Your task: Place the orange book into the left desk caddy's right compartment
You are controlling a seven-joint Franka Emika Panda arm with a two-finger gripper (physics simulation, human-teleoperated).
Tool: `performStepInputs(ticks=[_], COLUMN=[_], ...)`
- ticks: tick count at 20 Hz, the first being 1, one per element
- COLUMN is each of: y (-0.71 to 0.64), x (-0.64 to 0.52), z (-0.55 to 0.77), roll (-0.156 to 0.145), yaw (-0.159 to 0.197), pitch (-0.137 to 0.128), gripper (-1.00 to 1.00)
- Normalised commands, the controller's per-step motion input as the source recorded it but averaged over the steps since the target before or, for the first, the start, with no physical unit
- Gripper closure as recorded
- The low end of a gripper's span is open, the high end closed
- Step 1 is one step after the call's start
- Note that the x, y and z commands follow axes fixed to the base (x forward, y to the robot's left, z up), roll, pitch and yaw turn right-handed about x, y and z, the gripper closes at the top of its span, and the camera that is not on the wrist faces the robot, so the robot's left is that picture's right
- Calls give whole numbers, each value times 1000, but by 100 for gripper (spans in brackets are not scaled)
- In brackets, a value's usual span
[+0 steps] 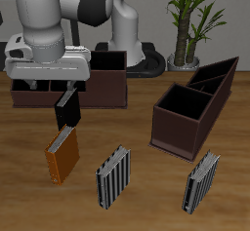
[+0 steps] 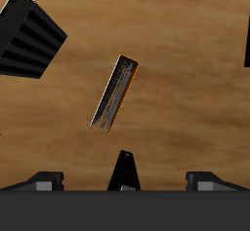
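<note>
The orange book [image 1: 63, 158] stands on its edge on the table, nearer the front edge than the black book [image 1: 66, 108]. The wrist view looks down on the orange book's pale page edge [image 2: 117, 92]. My gripper [image 1: 56, 82] is open and empty, high above the two books; its fingertips [image 2: 44, 180] show wide apart in the wrist view, with the black book [image 2: 123, 172] between them. The left desk caddy [image 1: 200, 128] is dark brown and set diagonally at the other side of the table. Its right compartment [image 1: 184, 106], the large square section, is empty.
A second dark brown caddy [image 1: 103, 91] is set straight, behind the gripper. Two grey striped books stand near the front edge, one beside the orange book [image 1: 112, 175] and one before the diagonal caddy [image 1: 202, 181]. One striped book shows in the wrist view [image 2: 29, 35].
</note>
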Motion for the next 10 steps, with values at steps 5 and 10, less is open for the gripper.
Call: performStepInputs(ticks=[5, 10], y=[-249, -198], x=[240, 233], z=[-110, -292], roll=[-8, -16], yaw=[0, -61], pitch=[-79, -22], gripper=[-100, -100])
